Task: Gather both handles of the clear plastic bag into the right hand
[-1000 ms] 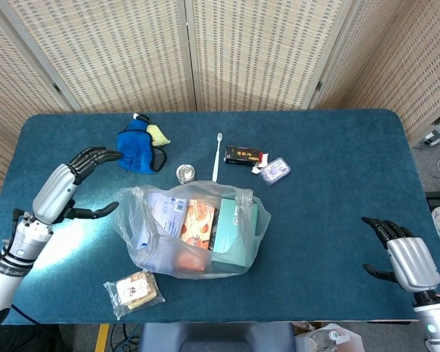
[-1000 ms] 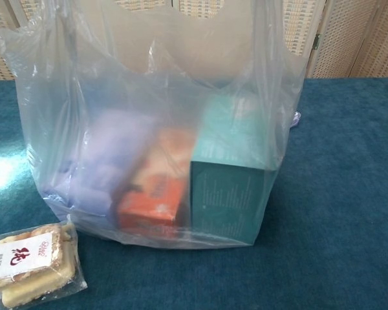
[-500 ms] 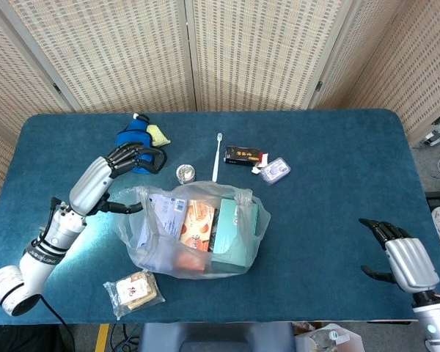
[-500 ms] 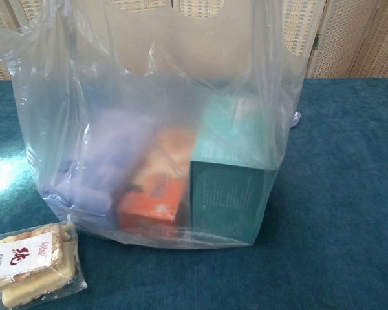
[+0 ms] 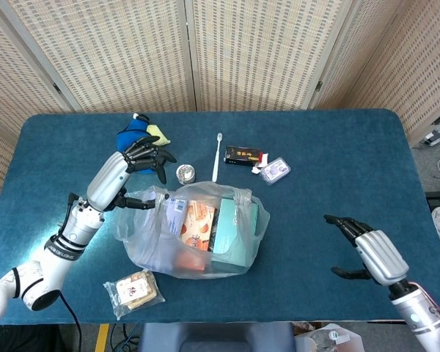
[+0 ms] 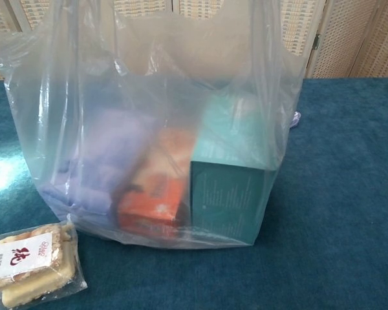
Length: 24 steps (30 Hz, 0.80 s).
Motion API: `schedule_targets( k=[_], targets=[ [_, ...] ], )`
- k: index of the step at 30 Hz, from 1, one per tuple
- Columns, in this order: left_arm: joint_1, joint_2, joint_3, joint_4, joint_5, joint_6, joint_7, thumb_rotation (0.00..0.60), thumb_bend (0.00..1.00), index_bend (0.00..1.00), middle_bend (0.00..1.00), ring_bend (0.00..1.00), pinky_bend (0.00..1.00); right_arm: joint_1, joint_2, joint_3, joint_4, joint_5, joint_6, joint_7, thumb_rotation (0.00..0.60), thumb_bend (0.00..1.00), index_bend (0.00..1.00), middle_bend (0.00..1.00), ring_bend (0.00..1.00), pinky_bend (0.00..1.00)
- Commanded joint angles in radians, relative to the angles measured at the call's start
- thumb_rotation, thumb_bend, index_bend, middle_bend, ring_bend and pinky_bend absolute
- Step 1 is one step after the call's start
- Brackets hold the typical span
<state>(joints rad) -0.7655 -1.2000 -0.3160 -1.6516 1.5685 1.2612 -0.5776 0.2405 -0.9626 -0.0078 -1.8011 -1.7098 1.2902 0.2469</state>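
- Bag (image 5: 194, 231): on table, well left of right hand (image 5: 370, 253); handles ungathered.
- Right hand: fingers apart, empty.
- Left hand (image 5: 128, 172): fingers spread at bag's left rim; grip uncertain.
- Remaining: both handles.

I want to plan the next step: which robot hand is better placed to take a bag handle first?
Left. The left robot hand hovers at the clear plastic bag; the right robot hand is far away.
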Motion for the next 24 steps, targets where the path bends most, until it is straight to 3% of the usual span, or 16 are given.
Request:
schedule_targets(
  k=[1,8,24],
  targets=[
    [-0.002,-0.005,0.002,-0.006,-0.004,0.003,0.011,0.6,0.22,0.61,0.36,0.29,0.1,0.041,0.01,-0.006,-0.015,-0.029,-0.039,0.074,0.6,0.09,0.05,0.16,0.13,0.29],
    [0.01,-0.001,-0.002,-0.024,-0.017,0.03,0.026,0.6,0.22,0.62,0.37,0.29,0.1,0.122,0.009,-0.018,-0.02,-0.083,-0.094,0.248,0.6,0.07,0.0,0.1,0.07,0.25],
    [0.02,0.052,-0.009,-0.087,-0.039,0.025,0.073,0.6,0.22,0.61,0.37,0.29,0.1,0.356,-0.023,-0.003,-0.024,-0.14,-0.177,0.76,0.6,0.04,0.0,0.06,0.03,0.21]
  ],
)
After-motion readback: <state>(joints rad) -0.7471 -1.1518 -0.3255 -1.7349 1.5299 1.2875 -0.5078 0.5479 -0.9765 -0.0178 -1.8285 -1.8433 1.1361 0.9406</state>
